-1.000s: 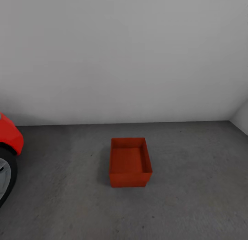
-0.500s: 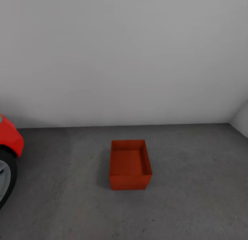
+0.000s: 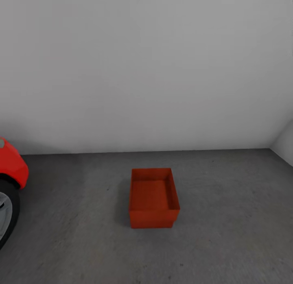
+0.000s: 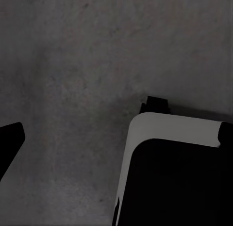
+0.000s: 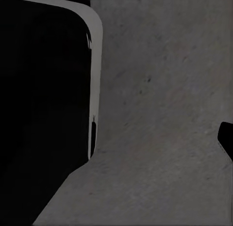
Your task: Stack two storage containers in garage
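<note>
**Two stacked bins on the concrete**

An orange-red rectangular open-topped bin [image 3: 154, 197] with thin straight walls and a flat bottom sits stacked on another on the dark grey, rough, speckled concrete floor [image 3: 228, 219]. Its long axis points toward the plain grey-white wall [image 3: 146, 72]. A glossy red car's fender and black tyre [image 3: 10, 194] sit off to the left. Whether either pincer is spread or pressed together cannot be told; both wrist views look down on concrete beside the robot's dark, white-edged base [image 4: 174, 177].

Orange-red storage containers stacked upright on floor [image 3: 228, 219]
</note>
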You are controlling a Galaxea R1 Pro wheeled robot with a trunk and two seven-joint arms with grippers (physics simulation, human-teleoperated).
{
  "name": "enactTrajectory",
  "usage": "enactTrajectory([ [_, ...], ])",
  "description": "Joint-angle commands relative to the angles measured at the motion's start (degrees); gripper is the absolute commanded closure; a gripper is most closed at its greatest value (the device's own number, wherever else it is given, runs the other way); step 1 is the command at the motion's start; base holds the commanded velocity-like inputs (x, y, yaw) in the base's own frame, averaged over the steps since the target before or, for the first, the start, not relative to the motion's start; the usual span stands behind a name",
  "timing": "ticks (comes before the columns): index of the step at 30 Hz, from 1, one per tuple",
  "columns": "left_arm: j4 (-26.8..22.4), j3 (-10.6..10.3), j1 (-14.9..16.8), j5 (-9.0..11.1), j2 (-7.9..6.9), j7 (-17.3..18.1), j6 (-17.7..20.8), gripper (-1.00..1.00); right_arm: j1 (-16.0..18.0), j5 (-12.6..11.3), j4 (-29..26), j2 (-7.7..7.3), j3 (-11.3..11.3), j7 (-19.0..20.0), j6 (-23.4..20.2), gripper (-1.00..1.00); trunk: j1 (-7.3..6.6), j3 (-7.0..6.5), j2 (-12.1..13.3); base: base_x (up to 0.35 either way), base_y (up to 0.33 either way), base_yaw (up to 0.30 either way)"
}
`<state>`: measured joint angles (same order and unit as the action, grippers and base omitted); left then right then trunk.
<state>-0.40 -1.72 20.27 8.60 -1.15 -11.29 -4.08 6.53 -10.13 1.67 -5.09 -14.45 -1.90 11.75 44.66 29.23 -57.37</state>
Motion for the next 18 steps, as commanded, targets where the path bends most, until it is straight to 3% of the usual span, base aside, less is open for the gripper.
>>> enactTrajectory([
  [1, 0.0, -0.2, 0.0, 0.5, 0.00, -0.1, -0.2, -1.00, 0.1, -0.2, 0.2, 0.01, -0.5, 0.1, 0.4, -1.00, 0.00, -0.05, 0.0, 0.000, 0.000, 0.000],
  [18, 0.0, -0.2, 0.0, 0.5, 0.00, -0.1, -0.2, -1.00, -0.1, 0.5, 0.2, -0.24, -0.4, 2.9, 2.0, -1.00, 0.00, -1.66, 0.0, 0.000, 0.000, 0.000],
])
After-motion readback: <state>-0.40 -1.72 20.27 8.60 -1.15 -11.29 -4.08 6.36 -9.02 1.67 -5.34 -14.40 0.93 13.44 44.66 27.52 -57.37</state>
